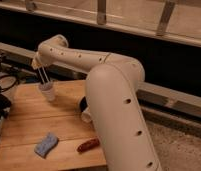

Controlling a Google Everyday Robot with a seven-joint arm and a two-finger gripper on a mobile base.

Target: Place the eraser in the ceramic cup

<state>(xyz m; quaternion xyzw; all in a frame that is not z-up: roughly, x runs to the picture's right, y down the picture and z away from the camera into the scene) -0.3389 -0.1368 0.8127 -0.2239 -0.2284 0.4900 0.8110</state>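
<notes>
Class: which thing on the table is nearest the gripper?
The white cup: the gripper is at its rim; the blue pad and brown stick lie farther.

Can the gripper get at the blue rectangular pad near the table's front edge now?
Probably yes: the blue rectangular pad lies uncovered on the wooden table, apart from the reddish-brown stick. The gripper, shut, stands at the mouth of the small white ceramic cup.
</notes>
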